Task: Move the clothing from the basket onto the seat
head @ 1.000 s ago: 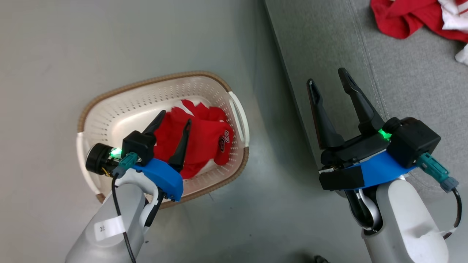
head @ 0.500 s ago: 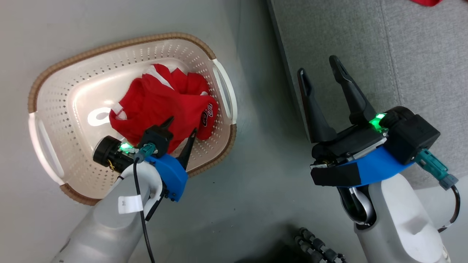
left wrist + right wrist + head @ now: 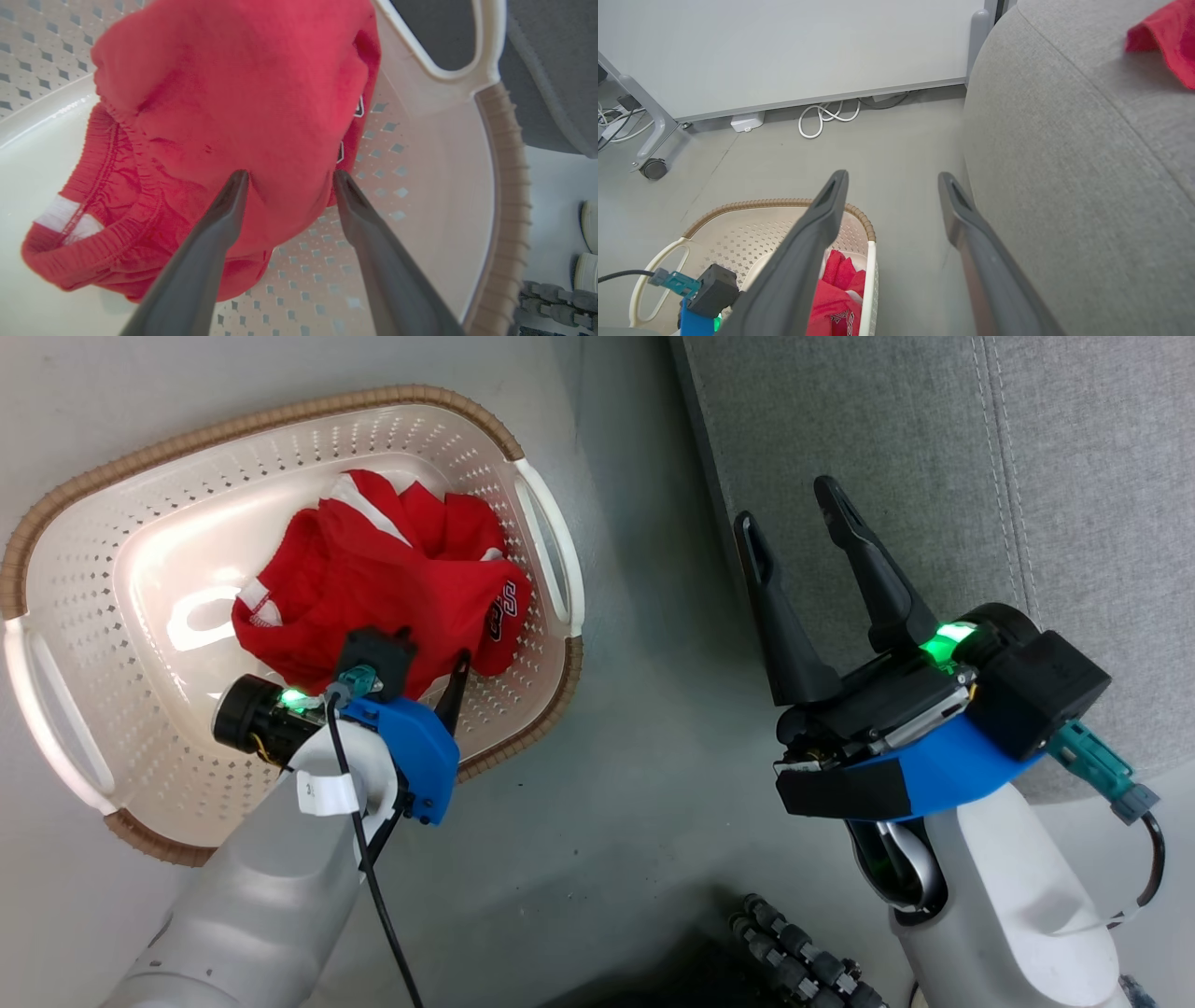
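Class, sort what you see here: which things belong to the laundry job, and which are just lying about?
Belongs: red shorts, laundry basket, grey seat, second red garment, left gripper.
Lying about: white cable, castor wheel, white adapter box.

A smooth grey floor [image 3: 784, 154] ran up to a pale wall panel [image 3: 784, 46]. At its foot lay a looped white cable [image 3: 826, 116] near a small white box [image 3: 747, 122]. Farther left, a grey frame leg [image 3: 640, 121] stood on a black caster [image 3: 653, 169].
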